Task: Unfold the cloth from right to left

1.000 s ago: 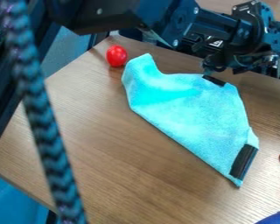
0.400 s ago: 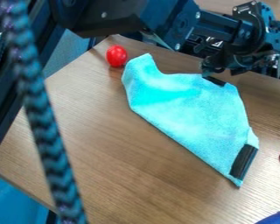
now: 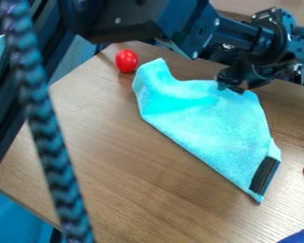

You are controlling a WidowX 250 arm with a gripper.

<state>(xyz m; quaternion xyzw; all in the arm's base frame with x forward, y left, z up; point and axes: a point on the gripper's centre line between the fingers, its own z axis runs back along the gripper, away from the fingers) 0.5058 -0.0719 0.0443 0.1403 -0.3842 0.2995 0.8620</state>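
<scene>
Turquoise cloth on wooden table | fingers at its far edge | opening, grip: cannot tell

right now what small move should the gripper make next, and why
Probably close on the upper right corner of the cloth and lift it slightly: the gripper is right at that corner, and the cloth lies flat with a slanting long edge, seemingly folded, so a grip there looks like the likely start.
</scene>
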